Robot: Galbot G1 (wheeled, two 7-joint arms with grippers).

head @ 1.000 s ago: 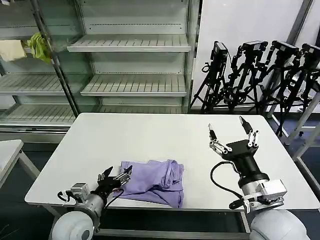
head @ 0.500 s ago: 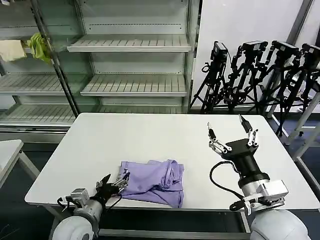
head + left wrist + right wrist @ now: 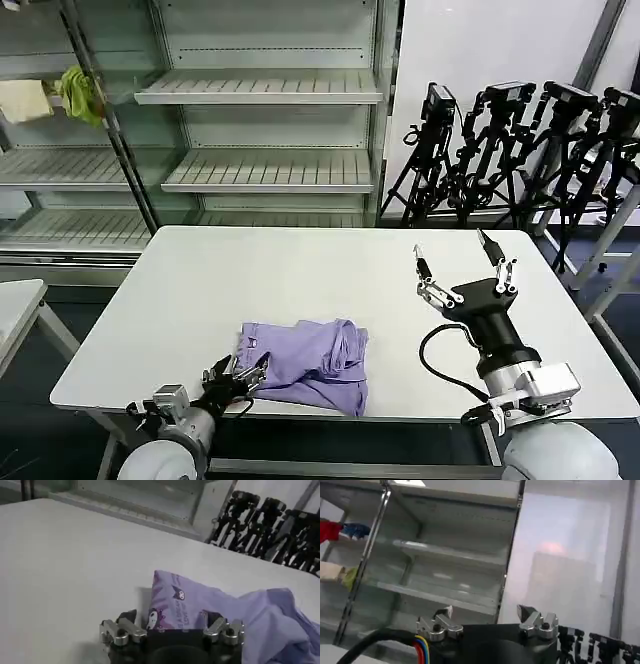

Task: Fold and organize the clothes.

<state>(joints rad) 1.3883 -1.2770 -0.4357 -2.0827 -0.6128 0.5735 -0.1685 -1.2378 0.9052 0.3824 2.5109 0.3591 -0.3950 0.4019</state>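
The lavender T-shirt (image 3: 312, 364) lay in a loosely folded bundle on the white table (image 3: 300, 280), toward 6 o'clock in the head view, close to the near edge and slightly left of the table's centre line. Its surface was rumpled, with a ridge of gathered fabric along its right side. The left gripper (image 3: 240, 377) sat low at the table's near edge, at about 9 o'clock from the bundle, its fingers spread apart and the tips just at the shirt's left corner; whether they touched the cloth could not be told from the head view. In the left wrist view the left gripper (image 3: 172, 625) showed both fingers parted, with the shirt's corner (image 3: 172, 602) lying between them, turned up so that a darker purple cartoon print and some small lettering showed; no pinch on the fabric was evident. The right gripper (image 3: 465, 265) was held up above the table at about 3 o'clock from the shirt, well apart from it, fingers pointing forward and spread wide, holding nothing. The right wrist view showed the same gripper (image 3: 485, 615) with its two fingertips wide apart against the glass-fronted shelving (image 3: 445, 555). Behind the table stood metal shelves (image 3: 265, 90), and at 1 o'clock a cluster of black tripods (image 3: 520, 150).
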